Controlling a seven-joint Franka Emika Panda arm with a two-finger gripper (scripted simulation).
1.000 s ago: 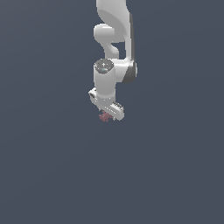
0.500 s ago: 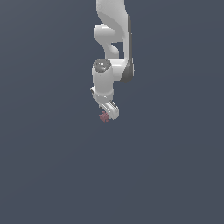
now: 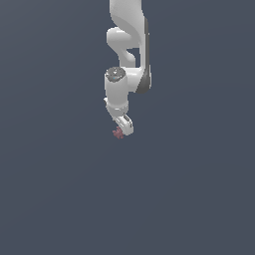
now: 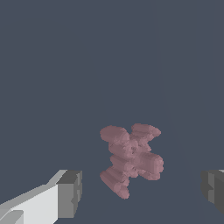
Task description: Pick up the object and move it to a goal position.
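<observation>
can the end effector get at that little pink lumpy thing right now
Probably yes. In the wrist view the pink object lies between the open end effector's fingers, with clear gaps either side and nothing blocking.

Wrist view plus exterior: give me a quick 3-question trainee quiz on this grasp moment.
1. True or false: the gripper is shut on the pink object.
2. In the wrist view, the object lies: A) between the fingers, B) outside them, C) out of sight.
3. What colour are the finger pads?

Key: 1 false, gaps show on both sides. 2 A. 3 Dark grey.
</observation>
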